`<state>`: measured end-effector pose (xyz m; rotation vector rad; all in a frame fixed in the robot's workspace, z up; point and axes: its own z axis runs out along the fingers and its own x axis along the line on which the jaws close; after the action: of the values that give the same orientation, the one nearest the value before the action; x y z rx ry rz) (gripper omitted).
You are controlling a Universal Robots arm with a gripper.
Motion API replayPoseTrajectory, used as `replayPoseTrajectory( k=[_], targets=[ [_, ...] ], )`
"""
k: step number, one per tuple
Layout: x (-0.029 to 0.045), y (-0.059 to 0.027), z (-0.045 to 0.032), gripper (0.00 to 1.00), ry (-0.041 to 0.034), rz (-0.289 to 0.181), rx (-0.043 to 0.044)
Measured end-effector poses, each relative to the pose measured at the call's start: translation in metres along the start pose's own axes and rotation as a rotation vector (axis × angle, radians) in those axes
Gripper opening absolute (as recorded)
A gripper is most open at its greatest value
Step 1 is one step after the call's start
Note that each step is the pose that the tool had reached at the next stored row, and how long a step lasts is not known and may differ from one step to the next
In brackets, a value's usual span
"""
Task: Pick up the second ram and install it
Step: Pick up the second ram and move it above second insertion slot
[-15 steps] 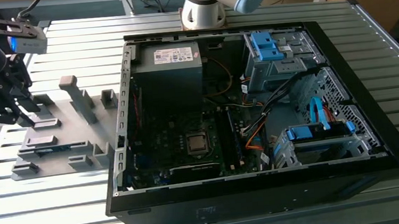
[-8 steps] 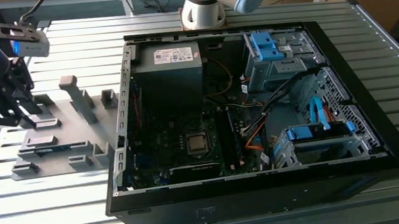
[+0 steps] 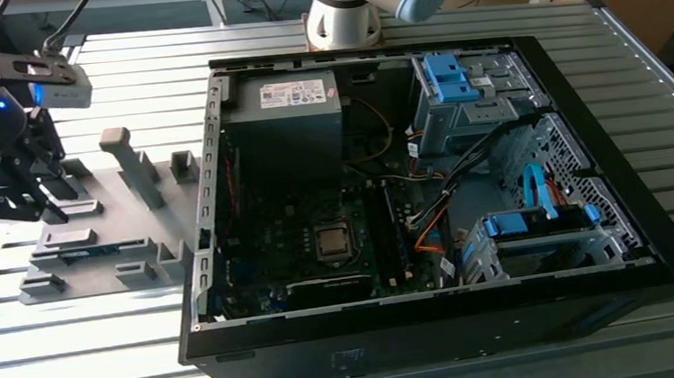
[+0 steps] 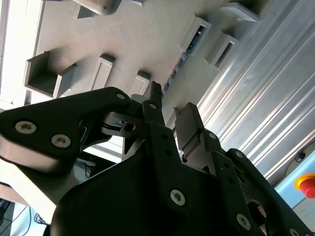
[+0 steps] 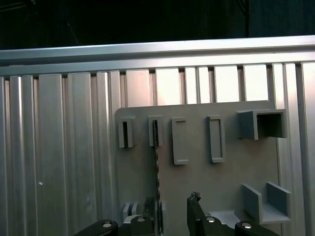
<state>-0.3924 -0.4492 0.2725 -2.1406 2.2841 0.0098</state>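
Second ram (image 5: 156,167) stands in holder (image 5: 197,172) on slatted table (image 5: 59,147).

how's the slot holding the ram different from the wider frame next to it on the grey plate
The ram slot is narrow and long; the neighbouring frame is wider and shorter. The slot holds the second ram, a thin board on edge running toward the gripper; the frame shows only bare plate inside. Both are grey raised blocks on the same holder plate.
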Motion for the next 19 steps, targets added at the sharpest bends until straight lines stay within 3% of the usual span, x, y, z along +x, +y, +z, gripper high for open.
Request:
replayPoseTrajectory(
  k=[19],
  targets=[
    [0.0059, 0.0075, 0.0307, 0.38, 0.0002, 0.000, -0.0005]
  ],
)
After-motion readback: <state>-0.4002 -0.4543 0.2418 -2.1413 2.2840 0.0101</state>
